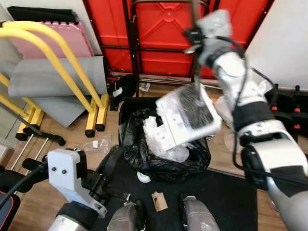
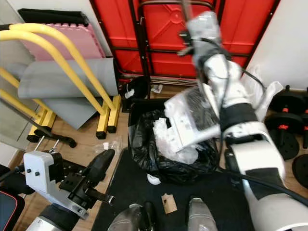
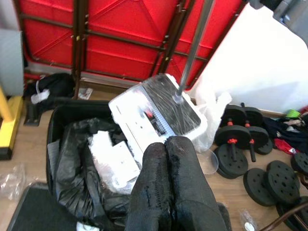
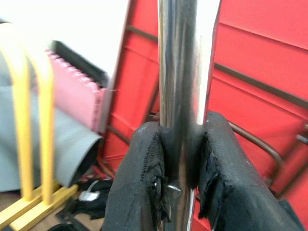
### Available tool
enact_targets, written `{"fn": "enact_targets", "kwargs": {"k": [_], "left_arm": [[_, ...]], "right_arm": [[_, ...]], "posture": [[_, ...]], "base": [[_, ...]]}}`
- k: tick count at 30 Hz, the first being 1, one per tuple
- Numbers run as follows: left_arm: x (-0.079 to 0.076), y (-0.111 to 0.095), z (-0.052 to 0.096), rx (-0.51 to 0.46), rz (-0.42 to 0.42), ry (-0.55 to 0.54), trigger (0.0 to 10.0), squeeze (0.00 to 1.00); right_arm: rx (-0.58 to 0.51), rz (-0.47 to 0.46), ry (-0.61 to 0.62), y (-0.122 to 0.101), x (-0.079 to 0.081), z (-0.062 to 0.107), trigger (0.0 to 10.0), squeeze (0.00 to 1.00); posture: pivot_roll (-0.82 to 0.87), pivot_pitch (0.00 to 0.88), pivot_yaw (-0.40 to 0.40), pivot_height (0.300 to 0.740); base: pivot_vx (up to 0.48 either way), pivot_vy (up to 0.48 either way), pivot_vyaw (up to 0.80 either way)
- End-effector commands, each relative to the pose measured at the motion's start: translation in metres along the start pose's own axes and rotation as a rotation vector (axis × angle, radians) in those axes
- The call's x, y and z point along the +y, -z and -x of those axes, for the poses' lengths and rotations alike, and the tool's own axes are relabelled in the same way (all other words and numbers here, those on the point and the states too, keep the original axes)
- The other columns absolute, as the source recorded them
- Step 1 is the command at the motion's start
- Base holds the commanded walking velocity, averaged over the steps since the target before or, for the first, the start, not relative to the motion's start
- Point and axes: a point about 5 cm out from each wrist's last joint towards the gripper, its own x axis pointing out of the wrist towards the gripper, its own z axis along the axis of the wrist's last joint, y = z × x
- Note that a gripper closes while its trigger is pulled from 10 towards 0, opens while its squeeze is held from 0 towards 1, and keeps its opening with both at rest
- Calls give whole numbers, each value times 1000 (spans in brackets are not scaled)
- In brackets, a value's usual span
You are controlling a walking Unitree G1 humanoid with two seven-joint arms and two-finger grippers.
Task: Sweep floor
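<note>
My right gripper (image 4: 180, 192) clamps the dustpan's metal handle (image 4: 185, 72), dustpan (image 1: 187, 115) tipped over the black trash bag (image 1: 159, 159). Left gripper (image 3: 171, 187) (fingers pressed together, holding nothing) hangs low.

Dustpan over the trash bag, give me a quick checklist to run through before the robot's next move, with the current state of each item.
1. Grip on the metal pole: right gripper is shut around it. Ok.
2. Dustpan placement: tilted above the open black trash bag, with white scraps already inside. Ok.
3. Dustpan fully emptied: its inside is blurred. Cannot tell.
4. Floor debris left: a white scrap and a cardboard piece lie on the black mat by the bag. Not ok.
5. Left gripper: shut, holding nothing, low beside the bag. Ok.
6. Dumbbells on the floor near the bag, robot's right. Not ok for sweeping there.
</note>
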Motion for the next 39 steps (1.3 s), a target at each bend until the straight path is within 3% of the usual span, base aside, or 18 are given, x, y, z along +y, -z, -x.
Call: {"fn": "enact_targets", "kwargs": {"k": [1,4,5,7,15,21,27,28,34,35,36,37,39], "left_arm": [[-2,1,2,22,11,-1,10000,0],[-3,1,2,22,12,-1,10000,0],[-3,1,2,21,13,0,10000,0],[-3,1,2,20,14,-1,10000,0],[-4,1,1,15,15,-1,10000,0],[-3,1,0,12,13,-2,10000,0],[-2,1,-1,10,8,-6,10000,0],[-2,1,-2,10,6,-8,10000,0],[-1,0,-2,10,2,-9,10000,0],[0,0,-2,9,-4,-13,10000,0],[0,0,-2,9,-4,-13,10000,0],[0,0,-2,9,-11,-17,10000,0],[0,0,-2,8,-15,-21,10000,0]], "right_arm": [[-97,76,-51,-24,12,-11,10000,0],[-103,82,-70,-26,19,-15,10000,0],[-95,164,-118,-26,30,-18,10000,0],[-88,216,-136,-26,36,-20,10000,0],[-82,283,-91,-27,33,-24,10000,0],[-86,278,-83,-27,32,-24,10000,0],[-121,338,-178,-21,44,-20,10000,0],[-118,391,-203,-17,46,-18,10000,0],[-100,429,-204,-12,45,-16,10000,0],[-81,494,-204,-8,46,-16,10000,0],[-81,494,-204,-8,46,-16,10000,0],[-78,598,-209,-5,49,-16,10000,0],[-88,651,-214,-5,55,-17,10000,0]], "posture": [[-53,298,-14,740],[-53,298,-14,740],[-50,297,-18,740],[-50,294,-20,740],[-56,293,-23,740],[-52,288,-22,740],[-48,287,-21,740],[-48,285,-19,740],[-46,284,-17,740],[-43,284,-19,740],[-43,284,-19,740],[-39,286,-21,740],[-36,287,-23,740]], "base": [[0,0,0],[0,0,0],[0,0,0],[0,0,0],[0,0,0],[0,0,0],[0,0,0],[0,0,0],[0,0,0],[0,0,0],[0,0,0],[0,0,0],[0,0,0]]}}
